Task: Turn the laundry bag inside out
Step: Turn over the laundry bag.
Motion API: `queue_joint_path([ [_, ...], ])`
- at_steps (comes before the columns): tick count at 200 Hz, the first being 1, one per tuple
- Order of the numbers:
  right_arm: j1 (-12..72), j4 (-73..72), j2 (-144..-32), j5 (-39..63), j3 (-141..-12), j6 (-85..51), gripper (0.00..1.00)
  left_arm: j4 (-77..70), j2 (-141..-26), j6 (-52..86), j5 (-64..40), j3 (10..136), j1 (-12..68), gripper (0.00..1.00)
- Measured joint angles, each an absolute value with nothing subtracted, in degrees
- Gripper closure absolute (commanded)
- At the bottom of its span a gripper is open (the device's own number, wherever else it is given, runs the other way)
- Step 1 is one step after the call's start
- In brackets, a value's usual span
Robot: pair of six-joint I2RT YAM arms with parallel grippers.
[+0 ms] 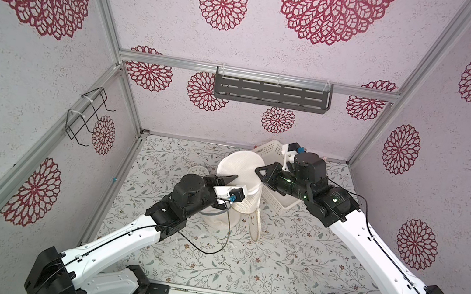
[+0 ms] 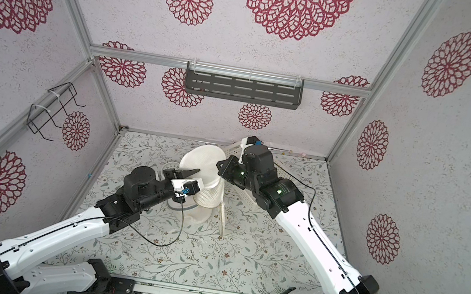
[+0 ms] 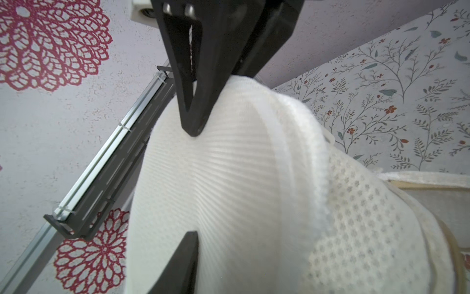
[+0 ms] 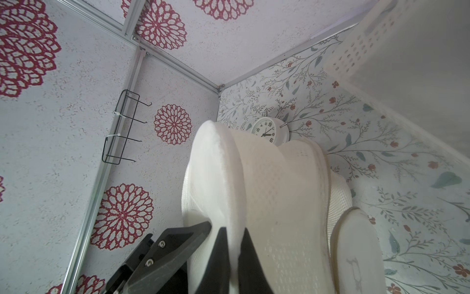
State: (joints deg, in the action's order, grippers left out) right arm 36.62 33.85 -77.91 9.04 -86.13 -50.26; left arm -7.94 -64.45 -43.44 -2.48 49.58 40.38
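My right claw (image 4: 234, 230) clenched on rim of white mesh laundry bag (image 1: 239, 163), my left claw (image 3: 192, 182) straddling its fabric, cannot tell if gripping

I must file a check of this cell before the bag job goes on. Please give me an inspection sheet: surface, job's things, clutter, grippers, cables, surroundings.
Surface: floral-patterned table; damage: nothing seen.
Job's things: white mesh laundry bag, held up between the two grippers, its lower part hanging above the table.
Clutter: white slotted basket at the back, under the right arm; white clock on the table beside the bag.
Grippers: right gripper shut on the bag's rim; left gripper has a fold of the bag between its jaws; whether it is clamped cannot be told.
Cables: black cable from the left wrist loops down over the table.
Surroundings: gray slotted shelf on the back wall; wire rack on the side wall.
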Motion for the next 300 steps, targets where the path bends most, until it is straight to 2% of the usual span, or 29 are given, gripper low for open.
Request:
queue_joint_path([
  [12,36.1,33.6,-77.7,9.1,-85.5,-50.2,0.85,-8.0,-64.6,-41.8,-2.7,50.1,40.4,0.9],
  [25,35.6,33.6,-77.1,9.1,-84.5,-49.9,0.73,-8.0,-64.9,-39.1,-3.3,50.8,40.5,1.0],
  [59,34.2,33.5,-72.9,8.7,-81.3,-46.5,0.46,-4.6,-68.1,-29.8,-4.9,55.8,40.5,1.0],
  [89,32.3,33.1,-65.1,6.6,-75.8,-42.1,0.34,-3.1,-69.4,-21.5,-6.5,57.8,40.0,1.0],
  [142,29.4,32.1,-51.8,5.8,-67.0,-30.5,0.34,-4.0,-70.5,-6.5,-13.1,59.3,34.4,1.0],
  [186,29.4,26.1,-47.4,10.5,-54.4,-22.3,0.35,-6.3,-70.5,3.0,-19.0,59.7,31.4,1.0],
  [220,29.8,20.7,-45.8,11.9,-45.9,-16.7,0.36,-6.0,-70.5,8.4,-18.7,61.5,31.1,1.0],
  [244,34.2,16.2,-46.3,9.6,-44.6,-11.6,0.34,-2.5,-70.8,10.9,-16.8,64.7,31.0,1.0],
  [300,48.7,-0.8,-50.6,-4.9,-43.9,2.8,0.27,5.1,-70.8,13.6,-11.1,68.0,31.0,1.0],
])
